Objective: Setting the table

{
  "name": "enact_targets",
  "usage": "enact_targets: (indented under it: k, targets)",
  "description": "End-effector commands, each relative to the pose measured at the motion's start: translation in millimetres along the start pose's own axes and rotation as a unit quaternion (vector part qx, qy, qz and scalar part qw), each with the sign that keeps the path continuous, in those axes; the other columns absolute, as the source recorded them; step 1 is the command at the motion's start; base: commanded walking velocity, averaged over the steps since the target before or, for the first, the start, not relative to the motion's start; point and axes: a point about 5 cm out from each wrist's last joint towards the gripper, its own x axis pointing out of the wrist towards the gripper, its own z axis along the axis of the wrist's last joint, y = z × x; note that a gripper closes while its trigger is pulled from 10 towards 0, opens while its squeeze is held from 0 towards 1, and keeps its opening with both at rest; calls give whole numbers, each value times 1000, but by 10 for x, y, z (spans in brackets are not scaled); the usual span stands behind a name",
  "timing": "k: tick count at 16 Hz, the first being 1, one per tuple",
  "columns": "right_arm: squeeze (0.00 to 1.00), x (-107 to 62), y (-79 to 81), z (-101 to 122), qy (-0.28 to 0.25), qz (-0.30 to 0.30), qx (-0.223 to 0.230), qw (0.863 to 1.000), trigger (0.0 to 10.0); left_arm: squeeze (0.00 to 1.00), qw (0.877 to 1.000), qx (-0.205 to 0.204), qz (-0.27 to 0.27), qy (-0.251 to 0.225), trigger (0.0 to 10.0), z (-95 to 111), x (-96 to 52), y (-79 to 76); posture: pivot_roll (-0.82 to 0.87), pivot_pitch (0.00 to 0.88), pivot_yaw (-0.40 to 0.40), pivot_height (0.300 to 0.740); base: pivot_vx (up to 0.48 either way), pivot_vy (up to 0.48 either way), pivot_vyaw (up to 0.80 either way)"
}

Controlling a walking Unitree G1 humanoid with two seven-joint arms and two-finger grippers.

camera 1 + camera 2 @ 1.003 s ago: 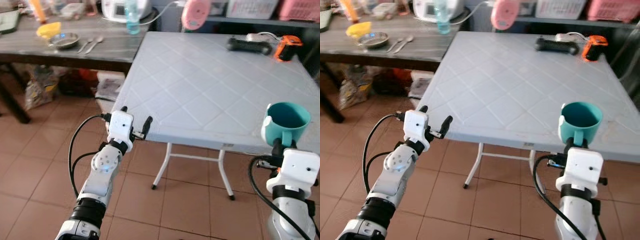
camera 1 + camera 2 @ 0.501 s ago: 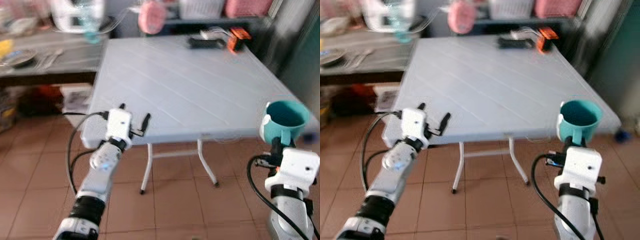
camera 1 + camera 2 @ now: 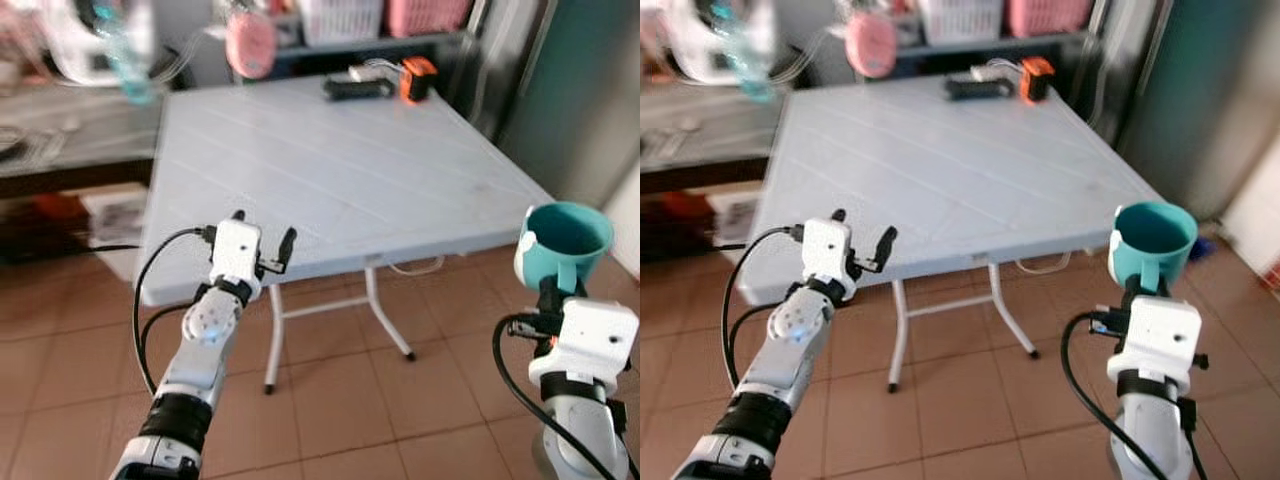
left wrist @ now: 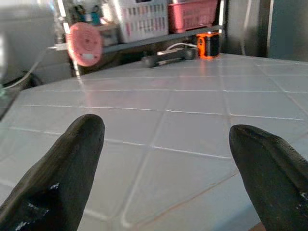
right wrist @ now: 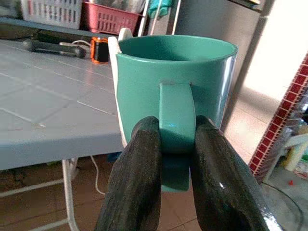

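One teal mug (image 3: 563, 243) stands upright in the air at about 4 o'clock in the head view, off the right edge of the white folding desk (image 3: 330, 170) and over the tiled floor (image 3: 380, 400). The right tool (image 5: 175, 144) is clamped on the mug's single handle, one black finger (image 5: 137, 173) pressed to each side of it, two in all. The mug's mouth faces up.

The left tool (image 3: 262, 240) sits at about 8 o'clock, just at the near left edge of the desk, with its two fingers spread apart and nothing between them; the wrist view looks between those fingertips (image 4: 72, 163) across the bare tiled desk top.

At the desk's far edge, around 12 o'clock, lie one dark bar-shaped object (image 3: 350, 88) and one orange-and-black device (image 3: 418, 78), close together. A pink round object (image 3: 250, 40) shows behind them at 11 o'clock. Two baskets sit on a shelf beyond, one white (image 4: 139, 19) and one pink-red (image 4: 192, 14). A second, dark desk (image 3: 70, 130) stands at 10 o'clock, its contents blurred.
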Motion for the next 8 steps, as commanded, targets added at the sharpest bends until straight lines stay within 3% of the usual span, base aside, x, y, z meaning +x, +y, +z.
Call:
enact_targets:
  k: [1,8]
  targets:
    - [0,-18,-27,46,-12,-1,2,1000,10000,0,1000,2,9,4,10000,-6,21,21,-43,75,27,740,0,266,0]
    - [0,-27,2,53,-12,-3,11,1000,10000,0,1000,1,5,4,10000,13,57,1,-46,81,42,740,0,370,0]
